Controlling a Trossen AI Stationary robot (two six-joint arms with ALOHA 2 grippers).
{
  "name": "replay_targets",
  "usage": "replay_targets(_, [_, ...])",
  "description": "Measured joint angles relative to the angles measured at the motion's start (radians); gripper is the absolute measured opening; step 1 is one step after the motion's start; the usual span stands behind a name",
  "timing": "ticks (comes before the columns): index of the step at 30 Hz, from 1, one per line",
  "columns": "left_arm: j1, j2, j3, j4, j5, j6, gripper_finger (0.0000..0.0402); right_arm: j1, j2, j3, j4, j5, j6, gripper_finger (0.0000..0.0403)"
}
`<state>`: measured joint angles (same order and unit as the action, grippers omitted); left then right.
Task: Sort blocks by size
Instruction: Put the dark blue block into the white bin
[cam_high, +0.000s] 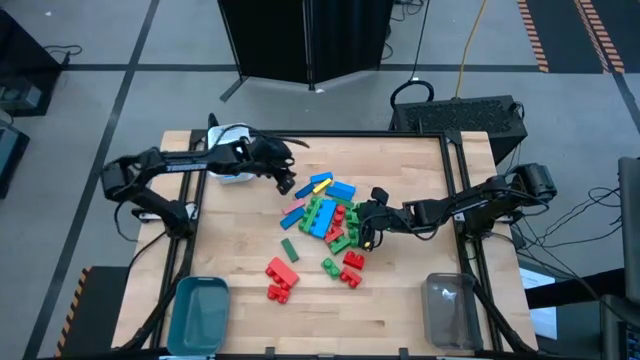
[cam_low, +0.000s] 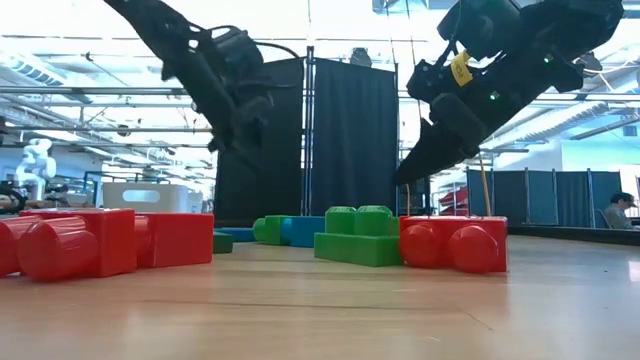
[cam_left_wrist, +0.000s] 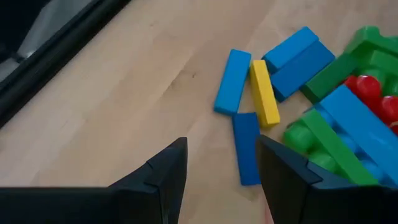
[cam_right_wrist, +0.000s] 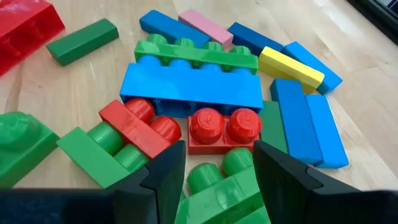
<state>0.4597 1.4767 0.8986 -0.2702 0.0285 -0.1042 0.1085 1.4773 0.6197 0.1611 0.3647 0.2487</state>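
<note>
We are hovering left gripper (cam_high: 285, 184), jaws parted, empty, beside blocks (cam_high: 325, 215); right gripper (cam_high: 366, 232), parted, over pile. Teal bin (cam_high: 200, 312), clear bin (cam_high: 449, 310) sitting at table (cam_high: 240, 250) near edge.

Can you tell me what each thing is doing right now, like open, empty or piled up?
left gripper: open, empty, above the table near a thin blue bar.
right gripper: open, empty, over the pile.
blocks: loose heap mid-table, unsorted.
teal bin: looks empty.
clear bin: looks empty.
</note>
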Motion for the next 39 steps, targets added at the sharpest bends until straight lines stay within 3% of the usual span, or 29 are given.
replay_targets(18, [-0.050,0.268,0.000,0.182,0.060,0.059,0.0176,0.000,0.000,0.000,-0.021,-0.001,-0.010,0.0176])
replay_targets(28, [-0.102,0.302,0.000,0.197,-0.041,0.008,0.0176,0.000,0.000,0.000,-0.042,-0.004,-0.004,0.0176])
replay_targets(39, [-0.095,0.302,0.000,0.113,-0.074,0.016,0.0176,0.001,0.000,0.000,-0.042,-0.004,-0.002,0.0176])
